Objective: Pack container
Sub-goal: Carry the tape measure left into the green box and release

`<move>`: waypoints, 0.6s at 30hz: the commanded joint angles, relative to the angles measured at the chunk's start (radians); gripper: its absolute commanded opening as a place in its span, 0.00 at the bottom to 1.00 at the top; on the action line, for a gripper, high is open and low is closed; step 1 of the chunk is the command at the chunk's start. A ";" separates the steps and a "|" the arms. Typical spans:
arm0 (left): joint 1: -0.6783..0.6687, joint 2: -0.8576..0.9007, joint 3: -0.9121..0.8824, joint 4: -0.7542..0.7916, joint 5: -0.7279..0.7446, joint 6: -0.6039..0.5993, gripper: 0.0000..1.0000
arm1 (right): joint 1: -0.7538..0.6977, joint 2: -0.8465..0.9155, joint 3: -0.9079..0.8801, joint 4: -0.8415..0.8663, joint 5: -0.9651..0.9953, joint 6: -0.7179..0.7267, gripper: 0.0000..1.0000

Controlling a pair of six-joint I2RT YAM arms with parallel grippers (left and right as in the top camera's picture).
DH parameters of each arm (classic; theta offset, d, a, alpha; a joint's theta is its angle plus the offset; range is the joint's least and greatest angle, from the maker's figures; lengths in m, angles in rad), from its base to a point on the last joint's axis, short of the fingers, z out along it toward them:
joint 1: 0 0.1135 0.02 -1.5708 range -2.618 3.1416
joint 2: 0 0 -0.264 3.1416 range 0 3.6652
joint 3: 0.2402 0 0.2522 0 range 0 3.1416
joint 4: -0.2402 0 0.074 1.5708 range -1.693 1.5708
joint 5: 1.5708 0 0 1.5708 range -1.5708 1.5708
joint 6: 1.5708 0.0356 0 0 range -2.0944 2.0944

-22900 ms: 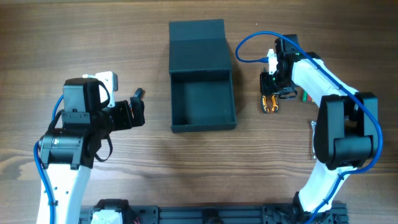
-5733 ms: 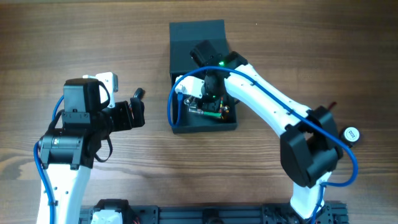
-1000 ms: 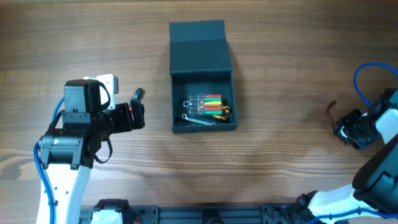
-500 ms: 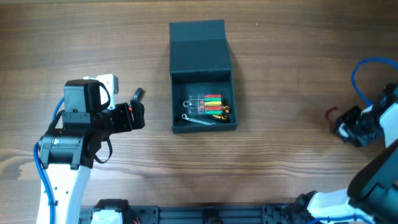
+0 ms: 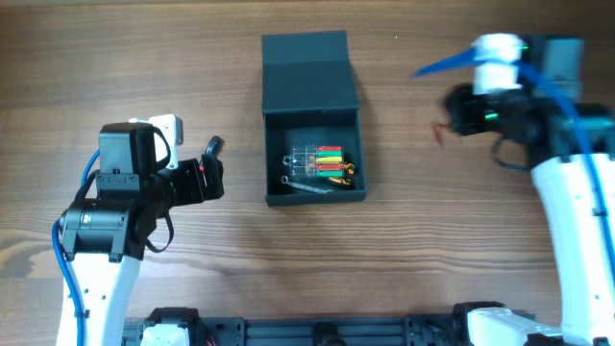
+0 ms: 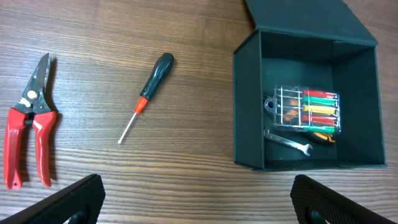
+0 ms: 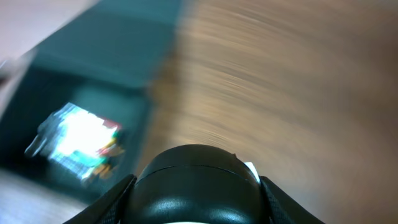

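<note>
overhead: container (image 5: pixel 315 196) sits mid-bench, between the two arms. its lid (image 5: pixel 306 62) is thrown back flat on the far side, hinge edge joined to the box. the box is open upward.

inside, toward the right half of the box: a clear case (image 6: pixel 308 107) of coloured bits (red, green, yellow, orange). a small wrench (image 6: pixel 287 141) lies just beside the case, on its near side. next to the wrench is an orange-and-black item (image 6: pixel 323 138), partly tucked under the case. i cannot identify it.

left tool (image 6: pixel 196 182): released, fingers spread wide at the bottom corners of the left wrist view, nothing between them. it is above bare bench (image 6: pixel 186 155), left of the container and apart from it.

also in the left wrist view: a screwdriver (image 6: pixel 151 87) with a dark handle and red collar lies tilted. red-handled cutters (image 6: pixel 28 134) lie well apart from it, at the left edge.

right tool (image 5: pixel 454 117): motion-blurred, out to the right of the container and apart from it. there is a small red smear (image 5: pixel 438 131) at its tip. the right wrist view is smeared too, with a dark rounded shape (image 7: pixel 198 180) filling the foreground. it is clenched on something.
</note>
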 commanded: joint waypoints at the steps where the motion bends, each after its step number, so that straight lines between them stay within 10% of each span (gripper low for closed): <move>1: 0.004 -0.002 0.017 -0.001 -0.006 0.020 1.00 | 0.192 0.020 0.013 0.021 -0.093 -0.344 0.04; 18: 0.004 -0.002 0.017 -0.001 -0.006 0.020 1.00 | 0.301 0.376 0.013 0.244 -0.094 -0.251 0.04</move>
